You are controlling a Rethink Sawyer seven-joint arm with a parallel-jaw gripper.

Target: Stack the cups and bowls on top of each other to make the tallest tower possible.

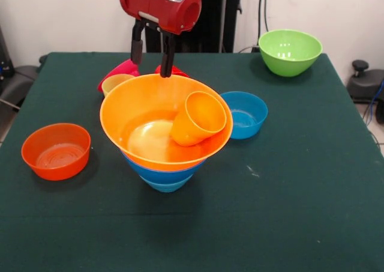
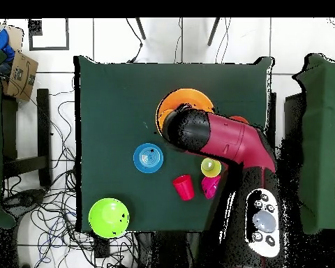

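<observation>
A tower (image 1: 165, 158) of nested bowls is seen near the middle of the green table (image 1: 300, 212): a small light-blue bowl (image 1: 166, 185) lowest, a larger blue bowl (image 1: 157, 171) above it, and a wide orange-yellow bowl (image 1: 129, 113) uppermost. Inside that top bowl an orange-yellow cup (image 1: 198, 119) is lying tilted on its side, its mouth turned up and to the right. The gripper (image 1: 152, 59) is held just above the tower's far rim, its two dark fingers (image 1: 167, 54) parted and empty. Directly behind the tower a magenta cup (image 1: 120, 71), a yellow cup (image 1: 115, 82) and what seems to be a red cup (image 1: 171, 71) are grouped, partly hidden. In the front view a small blue bowl (image 1: 245, 114) is set just right of the tower, a shallow orange bowl (image 1: 56, 151) well to its left, and a lime green bowl (image 1: 290, 51) far off at the back right corner.
</observation>
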